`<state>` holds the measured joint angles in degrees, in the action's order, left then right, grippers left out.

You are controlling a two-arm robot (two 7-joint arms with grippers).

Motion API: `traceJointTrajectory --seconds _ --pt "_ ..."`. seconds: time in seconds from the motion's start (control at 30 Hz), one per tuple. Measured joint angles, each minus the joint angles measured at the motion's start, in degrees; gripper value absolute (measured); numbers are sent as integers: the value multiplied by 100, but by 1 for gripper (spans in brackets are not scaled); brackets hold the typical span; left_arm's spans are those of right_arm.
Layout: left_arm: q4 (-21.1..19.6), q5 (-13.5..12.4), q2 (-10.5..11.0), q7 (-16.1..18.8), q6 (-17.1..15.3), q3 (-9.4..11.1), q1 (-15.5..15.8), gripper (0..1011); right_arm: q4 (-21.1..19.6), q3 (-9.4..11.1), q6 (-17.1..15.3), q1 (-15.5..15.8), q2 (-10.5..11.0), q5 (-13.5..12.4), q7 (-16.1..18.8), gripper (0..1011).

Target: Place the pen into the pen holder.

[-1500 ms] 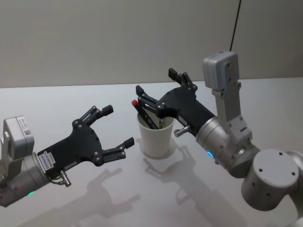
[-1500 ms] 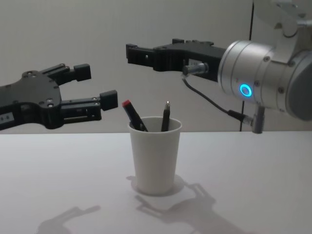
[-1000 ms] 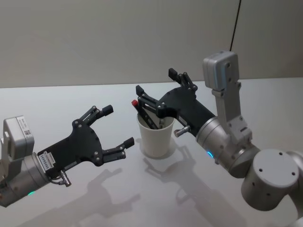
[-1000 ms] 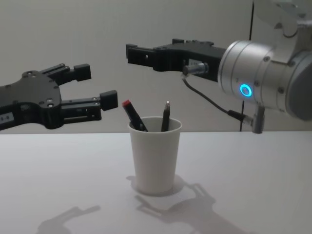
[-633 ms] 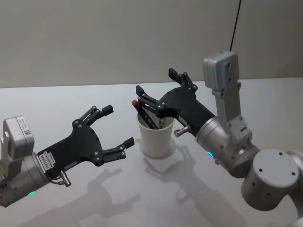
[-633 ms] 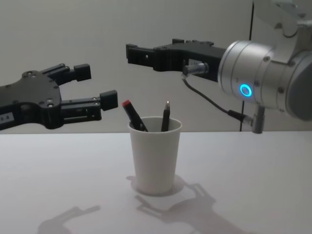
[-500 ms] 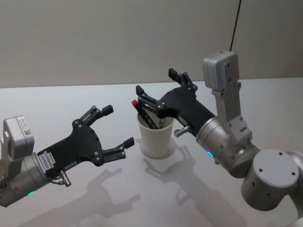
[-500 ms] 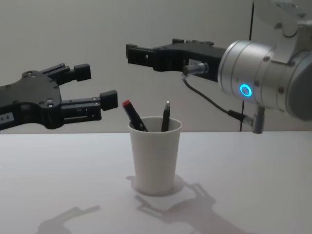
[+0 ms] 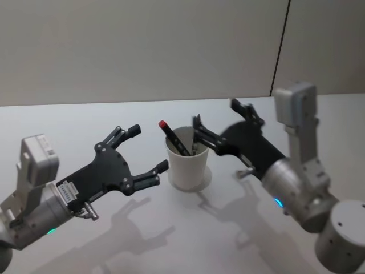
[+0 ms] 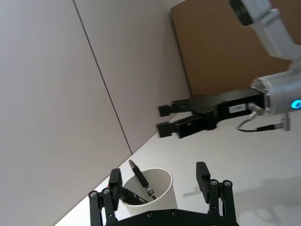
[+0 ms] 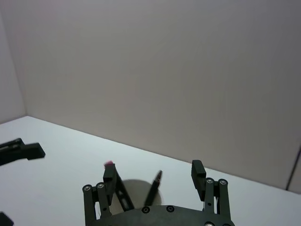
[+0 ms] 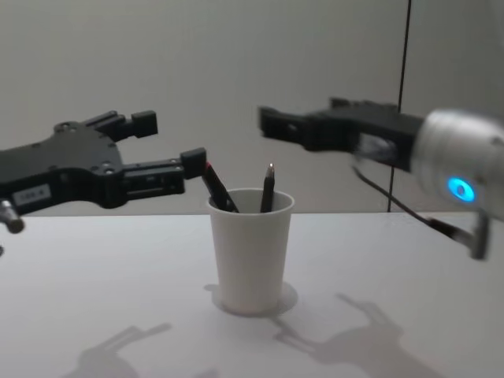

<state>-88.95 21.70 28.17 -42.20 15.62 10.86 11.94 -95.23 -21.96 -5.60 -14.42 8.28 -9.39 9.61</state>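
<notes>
The left gripper (image 9: pixel 148 148) carries a white label (image 9: pixel 69 189) on its black palm plate, the print too small to read. It hovers just left of the pen holder (image 9: pixel 186 168), fingers spread and holding nothing. The holder, a plain white tapered paper cup with a rolled rim, stands upright about mid-table on the matte white table (image 9: pixel 68 123), away from its far edge. Inside it a red-capped pen (image 9: pixel 172 139) leans left and a dark pen (image 12: pixel 268 187) stands nearly upright, metal tip up. The right gripper (image 9: pixel 215 112) hangs above and to the right, likewise spread and empty. The chest view shows a blue ring light (image 12: pixel 457 189) on the right arm; the left wrist view shows a brown board (image 10: pixel 225 42) behind it
</notes>
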Motion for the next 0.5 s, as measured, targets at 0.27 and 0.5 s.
traceJointTrajectory --seconds 0.27,0.5 --pt "-64 -156 -99 636 -250 231 28 1004 -182 274 111 466 335 -216 -179 1002" --pt "-115 -289 -174 1154 -457 420 50 1004 -321 479 194 810 587 -377 -310 1002"
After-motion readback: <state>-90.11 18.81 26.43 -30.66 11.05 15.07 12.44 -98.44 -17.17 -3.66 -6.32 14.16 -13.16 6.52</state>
